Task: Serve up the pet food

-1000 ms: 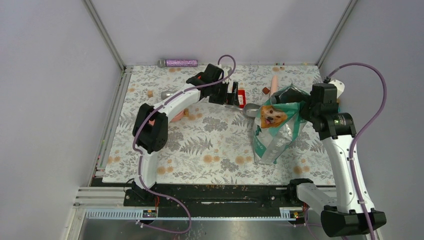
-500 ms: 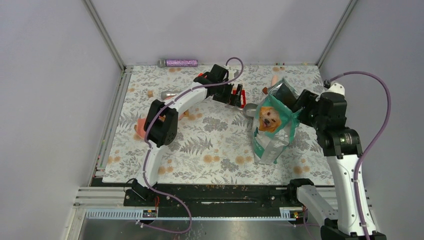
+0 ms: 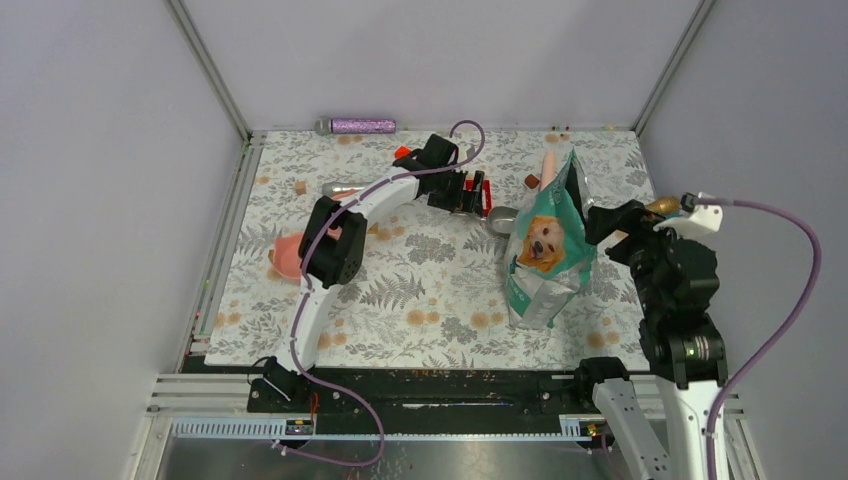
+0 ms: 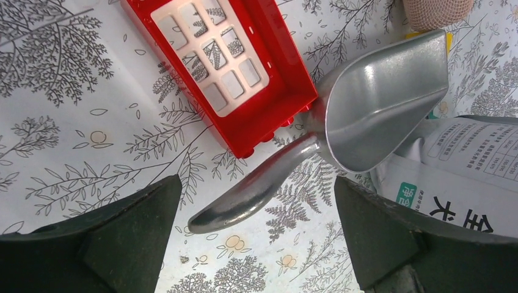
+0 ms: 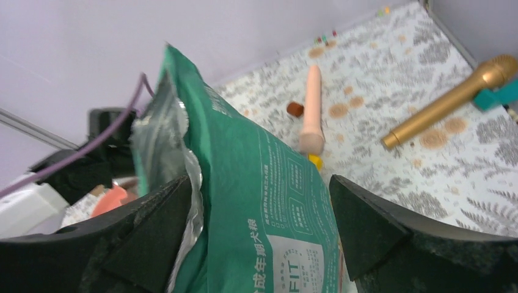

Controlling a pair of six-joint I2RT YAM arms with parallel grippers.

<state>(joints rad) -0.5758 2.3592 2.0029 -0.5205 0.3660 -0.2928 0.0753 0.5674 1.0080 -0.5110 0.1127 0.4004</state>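
Floral mat [image 3: 420, 290]; wrist views alone: left gripper [image 4: 256, 186] wide open astride scoop handle [image 4: 241, 200], right gripper [image 5: 261, 183] wide open astride bag [image 5: 244, 137].

The scoop [image 4: 379, 110] lies on the mat [image 3: 420, 290] between tray [image 4: 244, 79] and bag [image 3: 545, 270].

one teal bag [image 3: 545, 255], one metal scoop [image 4: 375, 104]

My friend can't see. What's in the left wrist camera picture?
A shiny, empty metal scoop lies on a leafy-print mat, its handle between the open fingers of the left gripper. A red plastic tray sits against it, and a corner of the pet food bag shows at the right.
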